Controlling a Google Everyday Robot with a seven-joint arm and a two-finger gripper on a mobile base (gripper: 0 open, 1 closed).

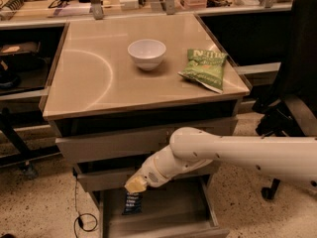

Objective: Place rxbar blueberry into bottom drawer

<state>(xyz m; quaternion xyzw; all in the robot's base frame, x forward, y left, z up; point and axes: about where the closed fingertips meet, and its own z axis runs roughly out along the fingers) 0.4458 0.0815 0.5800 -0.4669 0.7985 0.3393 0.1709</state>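
step: place phase, rxbar blueberry is over the open bottom drawer, release not confirmed
gripper: gripper is low in front of the middle drawer, tip down into the bottom drawer's rear-left corner
grip state: cannot tell if it's clamped on the bar or has let go
bar: hangs on end right under the gripper tip, touching it, lower end at or near the drawer floor
worktop: bowl centre-rear, chip bag near right edge, neither involved
next: release if held, lift straight up clear of the middle drawer's front
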